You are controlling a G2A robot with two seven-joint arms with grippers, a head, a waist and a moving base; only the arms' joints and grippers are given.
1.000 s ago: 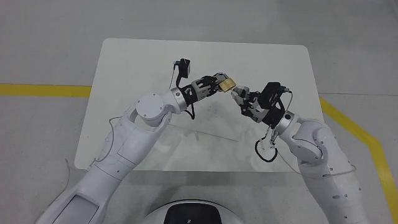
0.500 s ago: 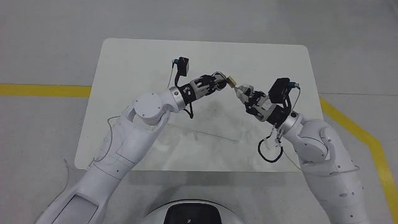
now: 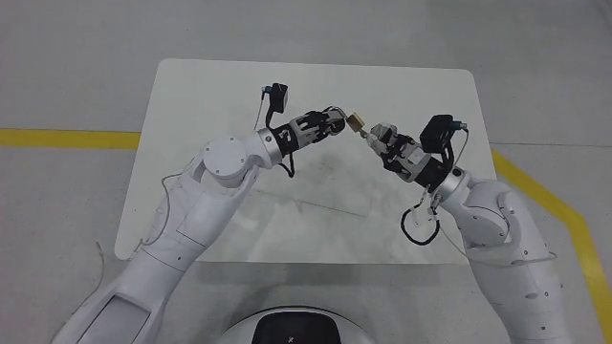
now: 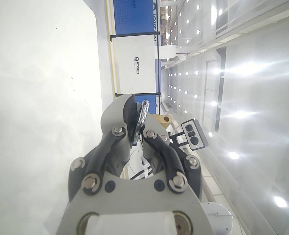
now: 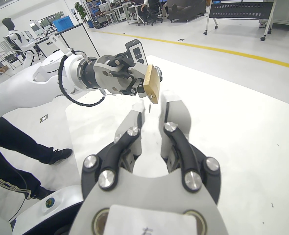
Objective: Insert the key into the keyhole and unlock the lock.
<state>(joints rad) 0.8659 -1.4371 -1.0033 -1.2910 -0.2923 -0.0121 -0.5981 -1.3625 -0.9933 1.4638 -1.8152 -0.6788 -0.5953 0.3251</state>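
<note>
Where the two arms met above the far half of the white worktop [image 3: 210,153], the left hand [image 3: 339,120] held a brass padlock [image 3: 355,119] clear of the surface. In the left wrist view its fingers were closed tight on the silver shackle [image 4: 142,113], with the brass body just past the fingertips. From the right wrist view the padlock hung tilted, its narrow lower end turned toward the right hand [image 5: 153,100].

The key [image 5: 150,105] stuck out of that lower end, seen edge-on as a thin silver strip pointing down into the gap between the right hand's fingers [image 5: 171,108]. Those fingers stood spread, one on each side of the key, and neither pad touched it; the right hand gripped nothing. Its fingertips sat just beneath the padlock, near it but apart from it.

In the top view the two hands faced each other, the left arm coming in from the robot's left side and the right arm from its right side, with the padlock and key between them. Whether the shackle had sprung free of the body could not be told from any view.
</note>
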